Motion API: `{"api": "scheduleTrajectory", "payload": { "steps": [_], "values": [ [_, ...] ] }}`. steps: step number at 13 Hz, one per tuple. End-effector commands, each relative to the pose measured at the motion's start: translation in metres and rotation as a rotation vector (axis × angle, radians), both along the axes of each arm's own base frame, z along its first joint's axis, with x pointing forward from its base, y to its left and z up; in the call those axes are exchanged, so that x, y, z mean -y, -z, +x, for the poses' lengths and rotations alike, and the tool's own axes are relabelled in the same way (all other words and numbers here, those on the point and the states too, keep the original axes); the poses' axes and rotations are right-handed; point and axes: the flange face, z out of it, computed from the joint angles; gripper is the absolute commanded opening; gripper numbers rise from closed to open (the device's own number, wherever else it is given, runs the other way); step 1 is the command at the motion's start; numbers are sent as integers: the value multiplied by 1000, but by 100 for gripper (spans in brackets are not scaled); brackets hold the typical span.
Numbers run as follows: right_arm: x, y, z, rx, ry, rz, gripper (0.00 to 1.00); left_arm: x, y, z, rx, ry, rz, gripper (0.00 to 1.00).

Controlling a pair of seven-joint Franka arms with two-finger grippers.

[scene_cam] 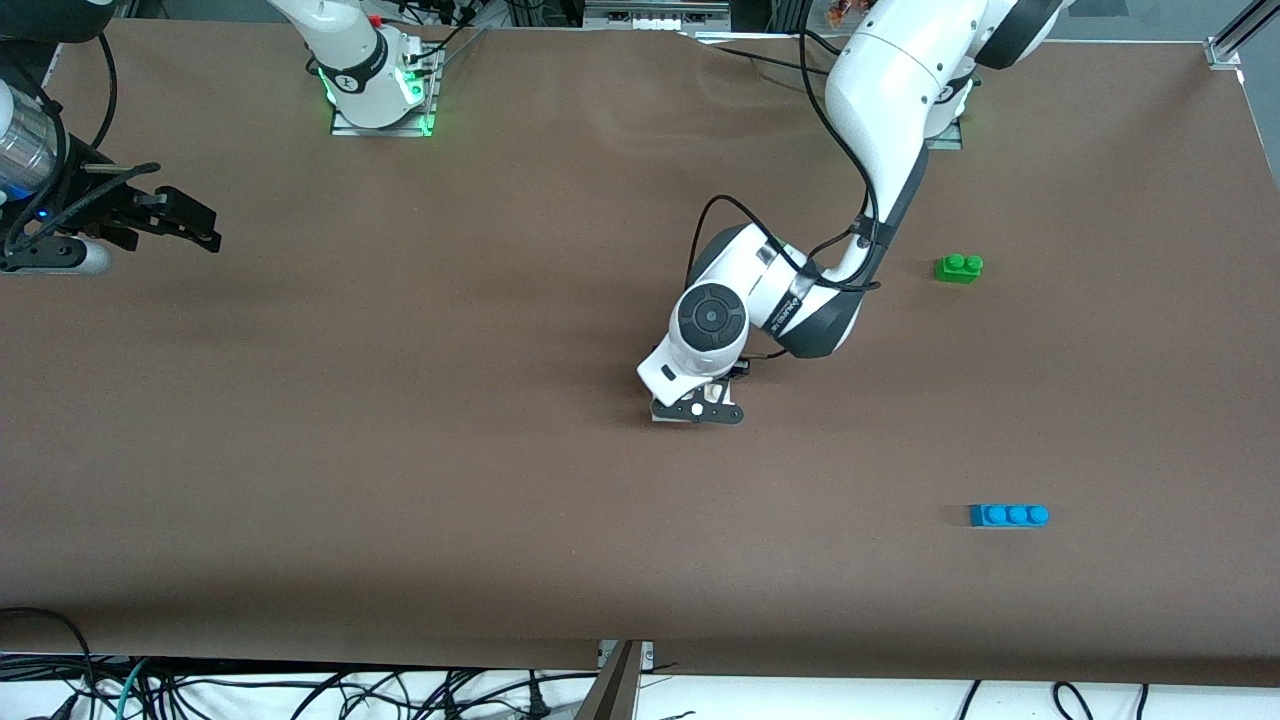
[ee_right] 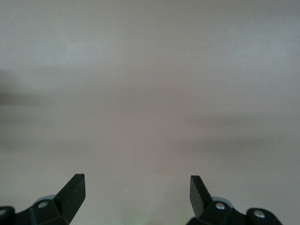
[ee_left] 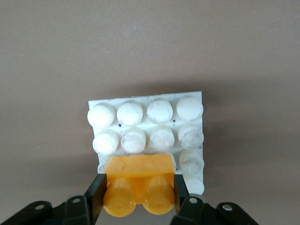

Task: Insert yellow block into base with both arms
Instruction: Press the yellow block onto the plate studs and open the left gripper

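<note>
Insertion stage. The left claw [ee_left: 138, 197], over the middle of the brown tabletop [scene_cam: 400, 450], is closed on the small yellow-orange plastic brick with two round studs [ee_left: 138, 183], one black finger on each end face. The brick sits directly above the flat white square plastic plate with a four-by-four grid of round studs [ee_left: 150, 124], at the plate's edge row closest to the claw; whether it touches the studs or hovers just above them cannot be told. In the front view the left arm's wrist hides both brick and plate.

The right claw [ee_right: 138, 192] waits, raised over the right arm's end of the tabletop, its fingers spread wide and holding nothing.

Judged next move: a straight downward press with the brick squared to the stud rows, probably with the plate steadied against sliding.

A green two-stud plastic brick [scene_cam: 958, 267] and a longer blue three-stud plastic brick [scene_cam: 1008, 515] lie well apart toward the left arm's end, the blue nearer the front camera.

White lettering is visible on the dark band of the left arm's wrist.
</note>
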Motion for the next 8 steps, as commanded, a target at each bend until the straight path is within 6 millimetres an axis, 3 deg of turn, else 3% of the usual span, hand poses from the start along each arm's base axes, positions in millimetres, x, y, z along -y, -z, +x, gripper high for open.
{"api": "scheduleTrajectory", "payload": {
  "steps": [1, 8],
  "values": [
    [1, -3, 0, 3, 10, -9, 99, 7, 6, 4, -1, -29, -36, 38],
    [2, -3, 0, 5, 12, -9, 99, 4, 13, 3, -1, -25, -26, 38]
  ]
}}
